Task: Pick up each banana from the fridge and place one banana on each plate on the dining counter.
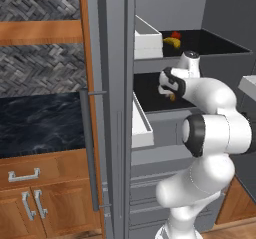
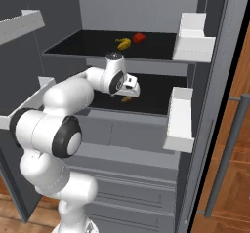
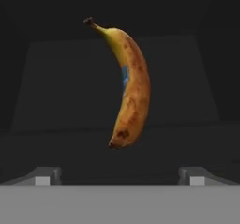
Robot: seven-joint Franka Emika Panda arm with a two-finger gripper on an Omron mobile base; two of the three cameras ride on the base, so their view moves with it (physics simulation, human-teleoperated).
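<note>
A brown-spotted banana (image 3: 129, 85) lies flat on the open fridge's (image 2: 146, 129) middle shelf; another banana (image 2: 123, 43) lies on the shelf above.

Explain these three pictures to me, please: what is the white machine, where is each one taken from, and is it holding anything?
The white machine is a robot arm on a driving base, reaching into an open grey fridge. Two pictures come from cameras on the base, behind the arm to its left and to its right, so they show the same scene from two sides. The third comes from a camera on the hand, looking along the gripper.

On the fridge's middle black shelf lies a spotted banana, right in front of the gripper. The shelf above carries a second banana beside a small red fruit. White bins hang on the door.

Nothing is held: the gripper is open, its two tips a little short of the banana's near end, not touching it.
</note>
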